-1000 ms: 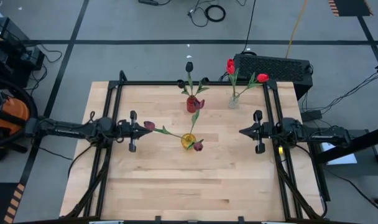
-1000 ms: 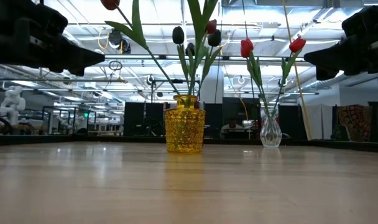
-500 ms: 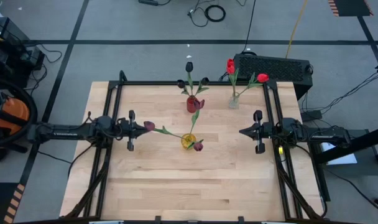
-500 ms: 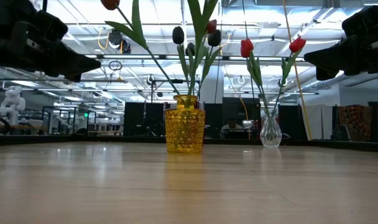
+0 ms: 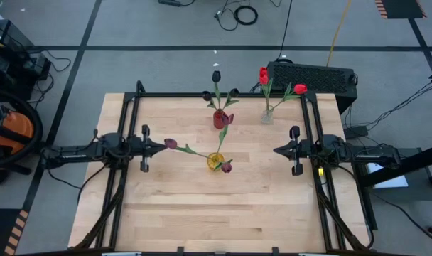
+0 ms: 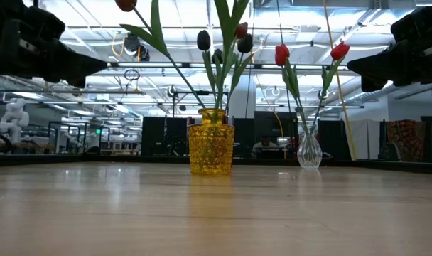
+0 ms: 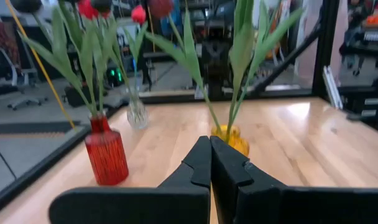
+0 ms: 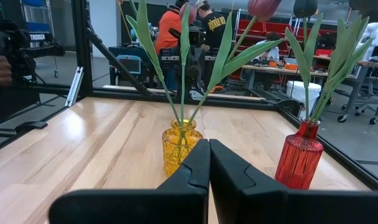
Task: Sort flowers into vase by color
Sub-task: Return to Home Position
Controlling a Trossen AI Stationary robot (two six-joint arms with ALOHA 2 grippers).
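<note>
On the left gripper point(image 7: 210, 148), fingers point(image 7: 195, 168) pressed flat together, nothing pinched between. Raised above the boards at the left side of the wooden table point(image 5: 202, 213), pointed inward, tip near one maroon flower head. On the right gripper point(image 8: 209, 149), fingers point(image 8: 192, 171) likewise pressed together and empty. Raised at the right side, opposite, aimed inward, well apart from every vase. Between the two grippers, near the table's middle: a dimpled yellow vase point(image 5: 215, 161), upright, with dark maroon tulips point(image 5: 170, 144) in it, stems splayed wide. One head out toward the left gripper, one low, just beside the vase's rim, one leaning to the far side, just beside the ribbed red vase point(image 5: 219, 118). In that red vase, upright toward the far edge: near-black tulips point(image 5: 216, 75), three heads fanned above green leaves. To its right, near the far right corner: a small clear glass vase point(image 5: 267, 115) with two bright red tulips point(image 5: 300, 89), heads spread apart. All three vases apart from one another. Beyond the far right corner, off the table: a black case point(image 5: 312, 75). In the room past the table, in the right wrist view: a person in an orange top point(image 8: 170, 37) among workbenches.
</note>
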